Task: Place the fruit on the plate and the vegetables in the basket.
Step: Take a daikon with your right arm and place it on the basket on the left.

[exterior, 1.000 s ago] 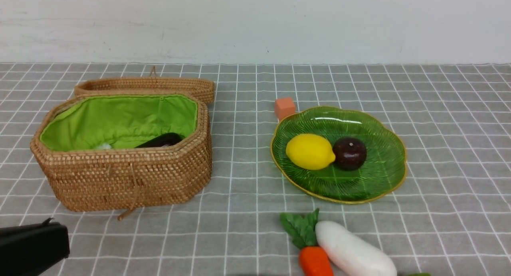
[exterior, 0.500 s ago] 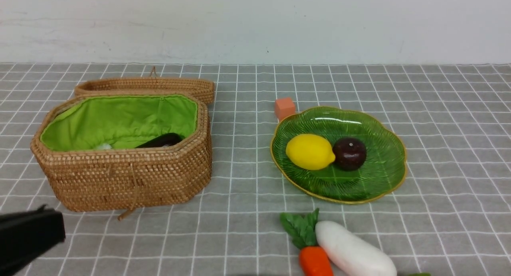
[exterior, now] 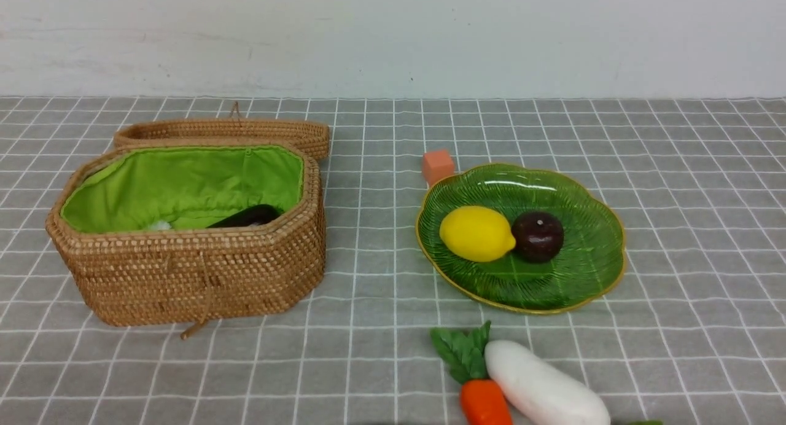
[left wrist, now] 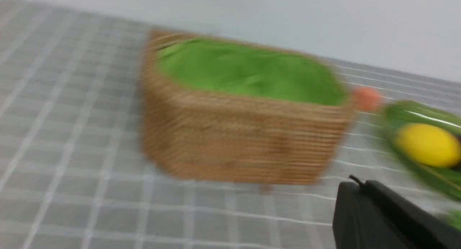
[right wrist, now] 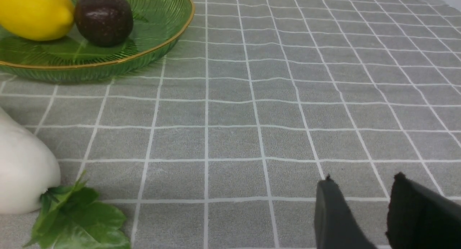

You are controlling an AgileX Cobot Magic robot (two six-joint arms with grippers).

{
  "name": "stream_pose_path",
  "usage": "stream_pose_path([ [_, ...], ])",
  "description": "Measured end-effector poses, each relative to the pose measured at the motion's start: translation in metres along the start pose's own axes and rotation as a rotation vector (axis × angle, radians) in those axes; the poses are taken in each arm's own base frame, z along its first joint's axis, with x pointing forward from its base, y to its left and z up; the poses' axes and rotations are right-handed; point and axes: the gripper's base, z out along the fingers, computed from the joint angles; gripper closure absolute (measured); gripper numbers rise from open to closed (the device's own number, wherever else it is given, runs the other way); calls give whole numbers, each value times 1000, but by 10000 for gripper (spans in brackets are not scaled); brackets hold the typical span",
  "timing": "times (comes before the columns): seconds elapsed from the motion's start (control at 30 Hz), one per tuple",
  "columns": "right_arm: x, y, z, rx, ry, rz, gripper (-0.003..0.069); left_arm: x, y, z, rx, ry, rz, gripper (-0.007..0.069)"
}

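Since lemon (exterior: 477, 233) and maroon fruit (exterior: 538, 236) were set on the plate (exterior: 577, 280) and eggplant (exterior: 249, 217) in the basket (exterior: 196, 277), carrot (exterior: 485, 403) and radish (exterior: 543, 388) were left on the bench (exterior: 381, 351). Left hand (left wrist: 356, 186) was clenched empty; right hand (right wrist: 363, 180) was staged parted, empty, near the radish.

The matte black left fingers (left wrist: 378, 216) look blocky and plain, blurred at the edges, with a tiny nub at the tip. The flat black right fingers (right wrist: 335, 216) are two dull slabs, each tipped with a small point.
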Motion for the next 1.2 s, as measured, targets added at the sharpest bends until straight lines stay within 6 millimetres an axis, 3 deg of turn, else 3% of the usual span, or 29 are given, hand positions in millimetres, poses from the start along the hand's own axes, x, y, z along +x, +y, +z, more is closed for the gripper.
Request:
stream_pose_path([
  [0.33, 0, 0, 0, 0, 0, 0, 419, 79, 30, 25, -116, 141, -29, 638],
  [1.2, 0, -1, 0, 8, 2, -20, 419, 80, 30, 26, -109, 122, -23, 638],
])
